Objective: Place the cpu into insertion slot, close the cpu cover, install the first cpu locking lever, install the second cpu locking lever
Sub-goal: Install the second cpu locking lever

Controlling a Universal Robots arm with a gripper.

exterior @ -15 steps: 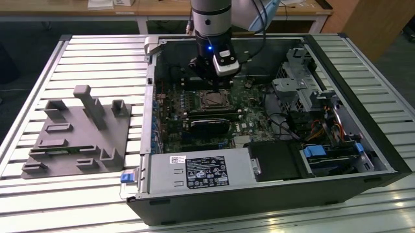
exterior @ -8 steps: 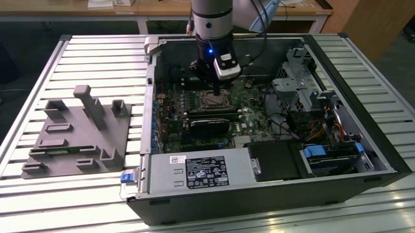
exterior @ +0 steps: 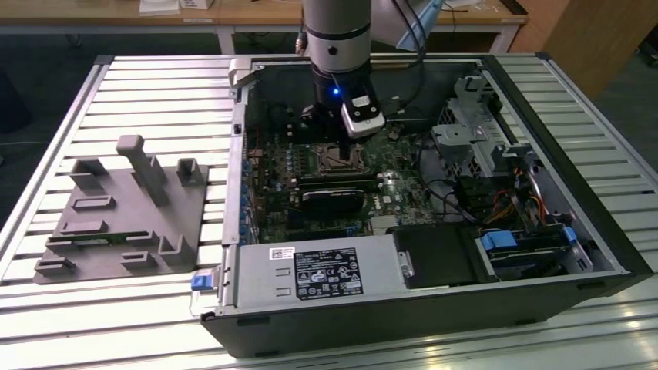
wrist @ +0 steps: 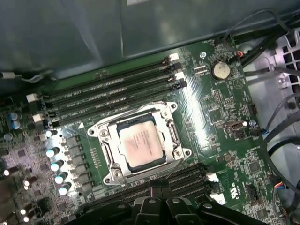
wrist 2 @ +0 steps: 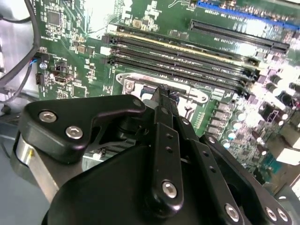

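The cpu (wrist: 142, 144) is sitting flat in the insertion slot (wrist: 169, 134) in the first wrist view, its pale silver-grey face showing through the square cut-out of the cpu cover (wrist: 112, 161), which is lying down around it, so placing the chip and closing the cover are looking done. Whether either locking lever is latched cannot be told; thin bright metal is running along the socket edges, but its hooked or free state is not showing clearly. The cover is reading as thin stamped metal, shiny and catching glare, with screw heads at its corners. The chip's face is matte and smooth with faint print.

Around the socket the motherboard (wrist: 220, 112) is glossy green, studded with small components, and long black memory slots (wrist: 108, 93) are flanking the socket on two sides. A round silver coin cell (wrist: 219, 70) is sitting toward the board's edge, and a row of small silver-topped capacitors (wrist: 55, 165) is standing beside the socket.

The gripper (wrist 2: 161, 93) is hovering just above the socket, near but apparently apart from it; in the second wrist view its black fingers are looking drawn narrow together, holding nothing. In the exterior view the arm (exterior: 337, 38) is reaching down into the open computer case (exterior: 575, 193), which is lying on a slatted metal tabletop (exterior: 154, 85) beside a grey moulded fixture (exterior: 123, 208)
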